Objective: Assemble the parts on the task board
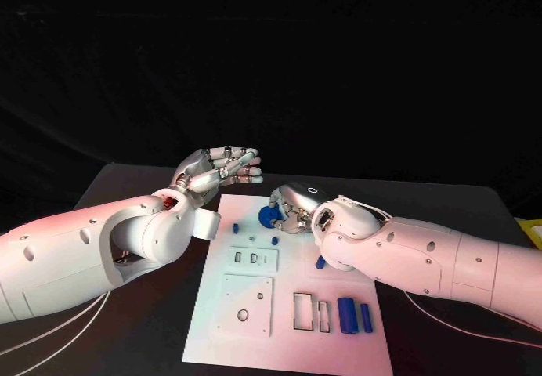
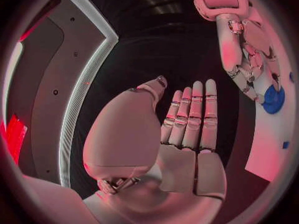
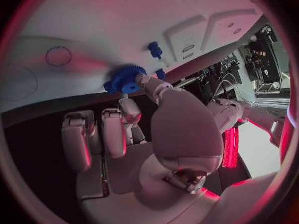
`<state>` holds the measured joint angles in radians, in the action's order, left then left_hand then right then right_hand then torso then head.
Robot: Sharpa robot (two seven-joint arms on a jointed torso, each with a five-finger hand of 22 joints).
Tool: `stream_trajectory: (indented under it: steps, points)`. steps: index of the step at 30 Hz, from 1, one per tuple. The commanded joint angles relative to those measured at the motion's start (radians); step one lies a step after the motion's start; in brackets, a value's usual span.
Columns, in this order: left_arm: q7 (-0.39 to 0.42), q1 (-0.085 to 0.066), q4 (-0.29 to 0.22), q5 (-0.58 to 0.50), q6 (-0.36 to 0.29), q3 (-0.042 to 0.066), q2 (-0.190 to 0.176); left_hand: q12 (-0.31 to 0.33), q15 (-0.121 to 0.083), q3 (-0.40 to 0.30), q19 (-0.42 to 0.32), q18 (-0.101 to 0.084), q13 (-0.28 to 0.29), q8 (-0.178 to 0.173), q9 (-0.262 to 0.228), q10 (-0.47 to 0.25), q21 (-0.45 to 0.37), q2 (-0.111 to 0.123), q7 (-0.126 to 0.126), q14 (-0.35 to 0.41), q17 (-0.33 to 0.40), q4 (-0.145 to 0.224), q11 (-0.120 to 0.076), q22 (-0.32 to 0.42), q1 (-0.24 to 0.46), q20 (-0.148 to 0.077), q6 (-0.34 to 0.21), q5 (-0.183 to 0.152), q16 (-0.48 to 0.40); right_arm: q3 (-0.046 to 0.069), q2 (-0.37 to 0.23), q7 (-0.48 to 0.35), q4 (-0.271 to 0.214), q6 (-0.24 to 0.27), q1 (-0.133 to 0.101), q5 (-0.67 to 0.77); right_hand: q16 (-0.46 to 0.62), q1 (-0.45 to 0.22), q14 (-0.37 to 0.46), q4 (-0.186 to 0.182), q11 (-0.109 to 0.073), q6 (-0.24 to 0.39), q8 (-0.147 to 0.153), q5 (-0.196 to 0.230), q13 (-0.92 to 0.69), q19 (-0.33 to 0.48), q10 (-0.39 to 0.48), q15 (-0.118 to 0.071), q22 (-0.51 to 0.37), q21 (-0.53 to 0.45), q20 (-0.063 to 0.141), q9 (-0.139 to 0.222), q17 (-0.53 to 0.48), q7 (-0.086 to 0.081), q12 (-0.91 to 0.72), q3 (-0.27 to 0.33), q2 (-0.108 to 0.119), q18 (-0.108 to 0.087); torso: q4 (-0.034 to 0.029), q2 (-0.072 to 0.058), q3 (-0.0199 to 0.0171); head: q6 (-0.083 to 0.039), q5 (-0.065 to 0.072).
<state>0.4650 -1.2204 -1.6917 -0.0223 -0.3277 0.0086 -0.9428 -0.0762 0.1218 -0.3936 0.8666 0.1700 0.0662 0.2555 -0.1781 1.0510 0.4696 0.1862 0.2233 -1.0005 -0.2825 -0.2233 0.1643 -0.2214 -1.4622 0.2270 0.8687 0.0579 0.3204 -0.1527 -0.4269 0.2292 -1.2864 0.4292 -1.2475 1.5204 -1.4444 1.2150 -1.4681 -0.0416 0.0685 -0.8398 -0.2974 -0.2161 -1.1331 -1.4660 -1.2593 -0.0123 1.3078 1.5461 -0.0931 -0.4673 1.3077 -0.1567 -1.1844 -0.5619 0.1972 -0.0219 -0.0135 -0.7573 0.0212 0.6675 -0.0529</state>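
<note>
Blue gear pinched in my right hand over the white board, next needing lowering onto its peg, while my left hand hovers open, holding nothing.

Head cam looks down on the whole task board from above, while both wrist cams sit close behind their palms, sharing the board's far end.

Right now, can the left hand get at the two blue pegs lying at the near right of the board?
Probably not easily. The left hand hovers open beyond the task board's far left corner, and the right arm lies right beside the blue pegs, crowding that approach.
</note>
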Motion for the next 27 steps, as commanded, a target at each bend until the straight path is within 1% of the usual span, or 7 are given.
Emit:
stream_trajectory:
  steps: [1,4,8,12,14,22,27]
  points:
    - [0.005,-0.002,-0.001,-0.002,0.017,0.001,0.002,0.006,0.003,0.001,-0.007,0.009,0.000,-0.006,0.001,0.001,0.004,-0.002,0.001,0.007,-0.001,0.006,0.007,-0.001,0.009,0.001,-0.004,-0.005,-0.006,-0.001,0.003,0.002,0.006,-0.021,0.001,0.011,-0.001,-0.016,-0.054,-0.004,0.008,0.033,0.028,0.010,0.010,-0.069,0.013,0.012,0.219,-0.007,-0.012,0.012,0.026,-0.010,0.013,0.004,0.006,0.009,-0.0003,0.000,0.0004,-0.001,0.001]
    - [0.005,-0.002,-0.001,-0.002,0.017,0.001,0.002,0.006,0.003,0.001,-0.007,0.009,0.000,-0.006,0.001,0.001,0.004,-0.002,0.001,0.007,-0.001,0.006,0.007,-0.001,0.009,0.001,-0.004,-0.005,-0.006,-0.001,0.004,0.001,0.009,-0.021,0.001,0.008,0.000,-0.026,-0.053,-0.011,0.015,0.062,0.056,0.012,0.022,-0.067,0.028,0.019,0.217,-0.009,-0.019,0.019,0.024,-0.016,0.026,0.016,0.011,0.008,-0.0002,0.000,0.0007,-0.001,0.001]
    - [0.005,-0.002,-0.001,-0.002,0.017,0.001,0.002,0.006,0.003,0.001,-0.007,0.009,0.000,-0.006,0.001,0.001,0.004,-0.002,0.001,0.007,-0.001,0.006,0.007,-0.001,0.009,0.001,-0.004,-0.005,-0.006,-0.002,0.005,-0.004,0.010,-0.023,0.001,0.000,0.000,-0.040,-0.052,-0.022,0.019,0.069,0.069,0.014,0.024,-0.066,0.031,0.022,0.216,-0.010,-0.023,0.020,0.023,-0.019,0.028,0.028,0.013,0.007,-0.0003,0.000,0.0010,-0.001,0.001]
    - [0.005,-0.002,0.000,-0.002,0.017,0.001,0.001,0.007,0.003,0.000,-0.010,0.010,0.000,-0.007,0.001,0.002,0.006,-0.003,0.001,0.008,-0.004,0.009,0.007,-0.002,0.009,0.001,-0.004,-0.005,-0.008,-0.002,0.005,-0.009,0.009,-0.029,0.001,-0.009,-0.001,-0.053,-0.052,-0.033,0.019,0.064,0.073,0.012,0.020,-0.067,0.029,0.024,0.217,-0.009,-0.025,0.019,0.025,-0.019,0.024,0.037,0.012,0.008,-0.0002,-0.001,0.0009,0.000,0.001]
    - [0.004,-0.002,0.001,-0.002,0.016,0.001,0.001,0.008,0.003,0.000,-0.010,0.010,0.000,-0.007,0.001,0.002,0.006,-0.003,0.001,0.008,-0.004,0.009,0.007,-0.002,0.009,0.001,-0.004,-0.005,-0.008,-0.002,0.005,-0.011,0.009,-0.035,0.001,-0.012,-0.004,-0.065,-0.053,-0.045,0.019,0.055,0.076,-0.003,0.016,-0.069,0.026,0.023,0.220,-0.007,-0.026,0.018,0.029,-0.018,0.021,0.042,0.006,0.008,-0.0004,0.000,0.0007,0.000,0.002]
    - [0.004,-0.002,0.003,-0.002,0.016,0.001,0.000,0.008,0.003,0.000,-0.010,0.010,0.000,-0.007,0.001,0.002,0.006,-0.003,0.001,0.008,-0.004,0.009,0.007,-0.002,0.009,0.001,-0.004,-0.005,-0.008,-0.002,0.002,-0.015,0.010,-0.050,0.001,-0.026,-0.007,-0.084,-0.054,-0.066,0.016,0.029,0.076,-0.021,-0.003,-0.072,0.010,0.021,0.224,-0.005,-0.024,0.012,0.033,-0.014,0.003,0.049,-0.006,0.010,-0.0004,0.000,0.0010,0.002,0.002]
    - [0.004,-0.002,0.004,-0.002,0.016,0.001,0.001,0.008,0.003,0.000,-0.010,0.010,0.000,-0.007,0.001,0.002,0.006,-0.003,0.001,0.008,-0.004,0.009,0.007,-0.002,0.009,0.001,-0.004,-0.005,-0.008,-0.002,-0.009,-0.024,0.004,-0.022,0.001,-0.031,-0.007,-0.086,-0.054,-0.069,0.015,0.026,0.077,-0.026,-0.005,-0.072,0.009,0.021,0.224,-0.005,-0.024,0.012,0.032,-0.013,0.001,0.049,-0.009,0.009,-0.0001,0.000,0.0002,-0.001,0.001]
